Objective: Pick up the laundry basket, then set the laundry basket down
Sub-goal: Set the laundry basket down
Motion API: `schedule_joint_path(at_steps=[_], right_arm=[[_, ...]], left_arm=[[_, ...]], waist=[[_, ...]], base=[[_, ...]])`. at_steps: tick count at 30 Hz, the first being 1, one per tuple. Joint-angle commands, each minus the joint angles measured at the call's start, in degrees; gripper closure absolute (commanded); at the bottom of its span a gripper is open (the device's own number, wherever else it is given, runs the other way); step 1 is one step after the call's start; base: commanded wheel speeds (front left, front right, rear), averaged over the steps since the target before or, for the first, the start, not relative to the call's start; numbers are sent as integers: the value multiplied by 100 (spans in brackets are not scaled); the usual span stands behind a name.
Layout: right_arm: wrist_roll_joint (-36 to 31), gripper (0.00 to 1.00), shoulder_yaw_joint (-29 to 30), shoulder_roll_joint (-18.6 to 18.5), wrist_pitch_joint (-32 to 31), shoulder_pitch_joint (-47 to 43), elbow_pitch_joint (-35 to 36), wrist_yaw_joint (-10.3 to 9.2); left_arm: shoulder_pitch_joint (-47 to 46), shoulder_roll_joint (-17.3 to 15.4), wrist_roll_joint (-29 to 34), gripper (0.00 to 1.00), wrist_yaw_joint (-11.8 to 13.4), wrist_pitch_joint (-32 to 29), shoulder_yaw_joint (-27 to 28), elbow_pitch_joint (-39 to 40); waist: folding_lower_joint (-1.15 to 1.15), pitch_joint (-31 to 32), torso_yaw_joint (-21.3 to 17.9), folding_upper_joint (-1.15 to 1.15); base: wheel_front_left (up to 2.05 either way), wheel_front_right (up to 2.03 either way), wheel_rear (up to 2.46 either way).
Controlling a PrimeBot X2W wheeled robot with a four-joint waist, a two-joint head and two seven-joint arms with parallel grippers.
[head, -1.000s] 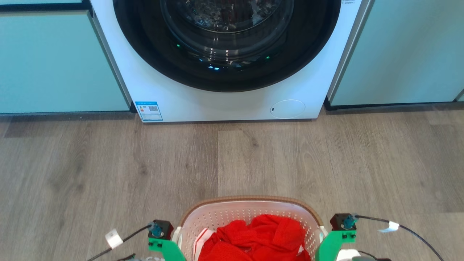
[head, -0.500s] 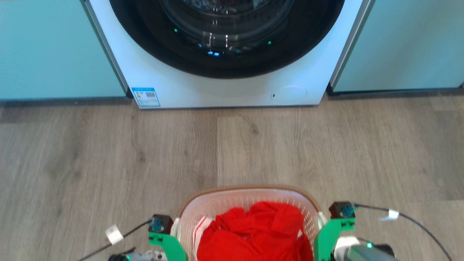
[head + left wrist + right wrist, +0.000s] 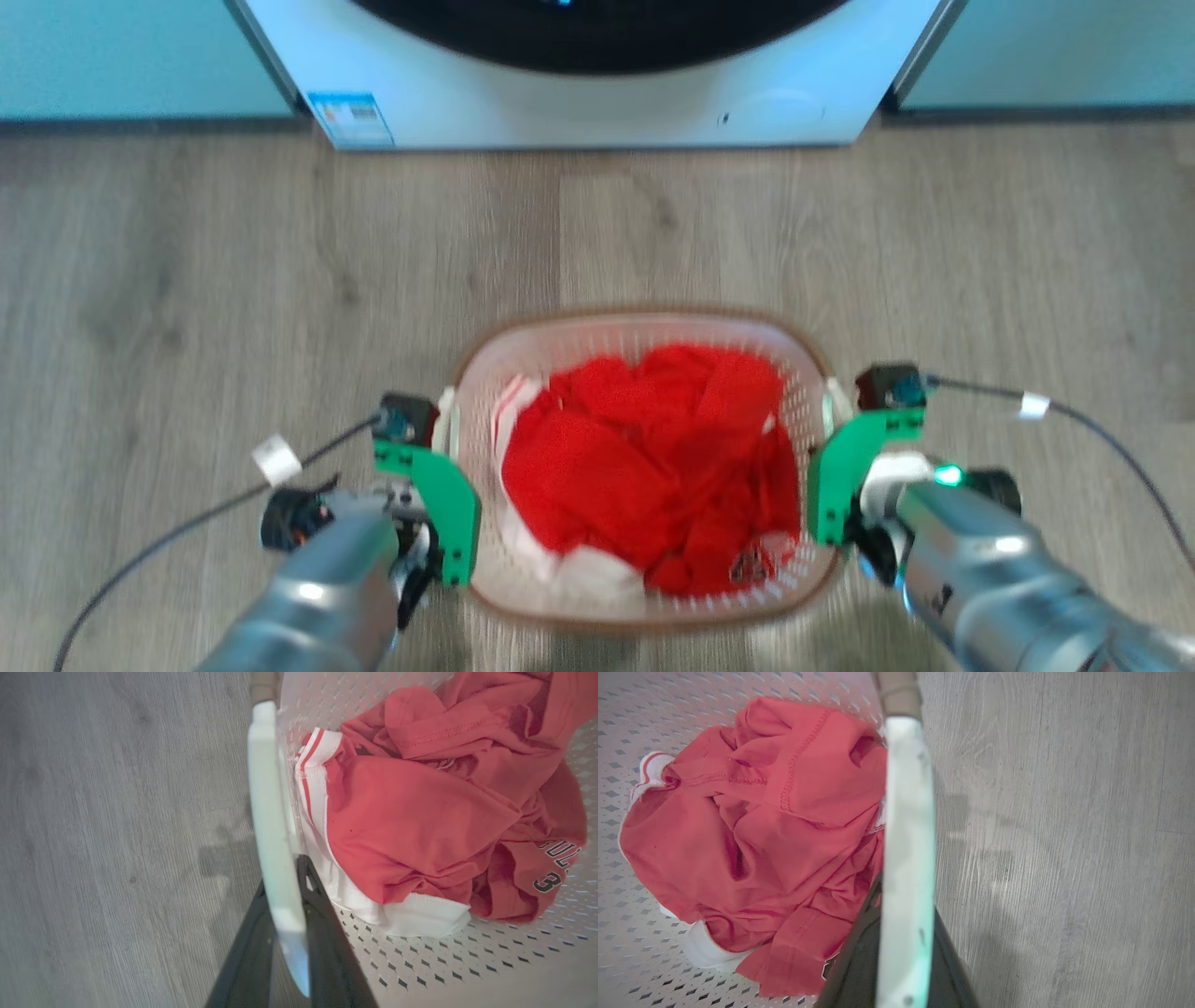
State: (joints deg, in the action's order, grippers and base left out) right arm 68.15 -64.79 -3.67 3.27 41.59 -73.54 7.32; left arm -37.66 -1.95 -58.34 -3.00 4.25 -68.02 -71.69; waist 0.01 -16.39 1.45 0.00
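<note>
Grey-brown wood-grain plank floor spreads out around the left claw and the right claw. Well ahead of both claws, a white front-loading washing machine stands on the floor, the lower arc of its dark round door cut off at the top. A blue label sits ahead of the left claw, a faint round cap ahead of the right. Pale teal cabinet fronts flank the machine, above a dark base strip. The light is soft and even, with faint shadows on the floor beside each claw.
</note>
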Motion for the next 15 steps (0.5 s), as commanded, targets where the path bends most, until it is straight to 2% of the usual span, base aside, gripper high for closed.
schedule_joint_path(at_steps=[1, 9, 15], right_arm=[[24, 100, -14, 80, 151, 247, 57, 17], [-28, 100, 90, 80, 353, 979, -32, 17], [-243, 100, 243, -4, 379, 1285, -39, 17]], left_arm=[[-394, -93, 91, 100, 12, 109, 36, 31], [-1150, -93, 117, 100, 52, 239, 33, 102], [-1537, -93, 102, 100, 55, 303, 37, 119]], waist=[[-1, -471, 49, 0], [-1, -1402, 168, 0], [-1, -1876, 224, 0]], base=[[0, 0, 0], [0, 0, 0], [0, 0, 0]])
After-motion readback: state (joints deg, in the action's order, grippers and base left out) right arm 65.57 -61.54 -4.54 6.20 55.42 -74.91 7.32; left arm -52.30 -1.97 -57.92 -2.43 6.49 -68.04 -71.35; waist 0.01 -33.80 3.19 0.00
